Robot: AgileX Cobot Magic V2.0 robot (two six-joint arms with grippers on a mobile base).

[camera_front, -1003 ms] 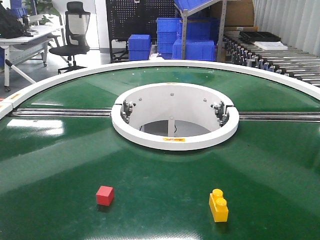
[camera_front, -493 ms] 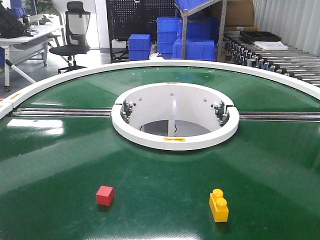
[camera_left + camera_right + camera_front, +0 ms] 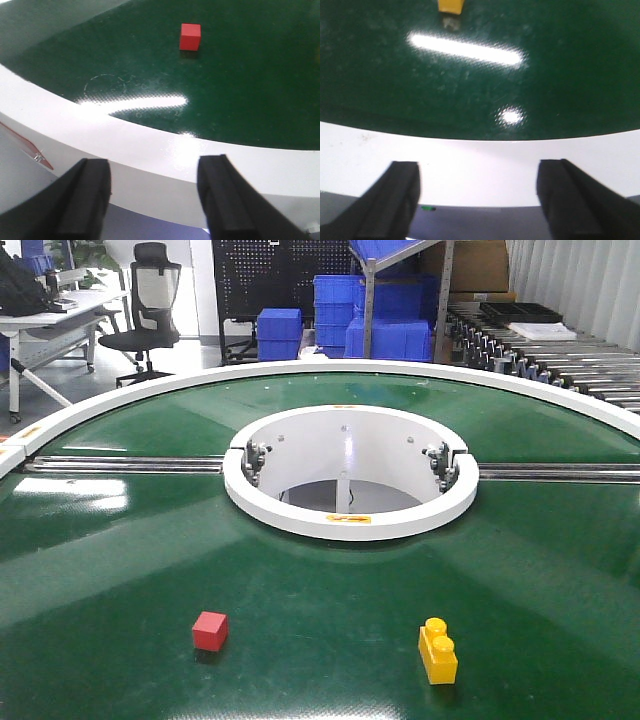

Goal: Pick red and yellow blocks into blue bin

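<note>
Nothing has shifted in the last second: the red cube [image 3: 210, 630] and yellow brick [image 3: 437, 651] lie well apart on the green table [image 3: 320, 585], while the left gripper [image 3: 152, 167] and right gripper [image 3: 479, 170] hover open and empty above its white rim [image 3: 150, 145], so picking has not begun.

surface: green ring table [image 3: 120, 540] | on it: red cube [image 3: 210, 630] left, yellow brick [image 3: 438, 652] right | well apart

The cube [image 3: 210, 630] is seen on the round table [image 3: 120, 570] at the lower left of the frame. The brick [image 3: 438, 651] is set at the lower right, well apart from it. A ring [image 3: 350, 525] is placed behind both, in the middle.
</note>
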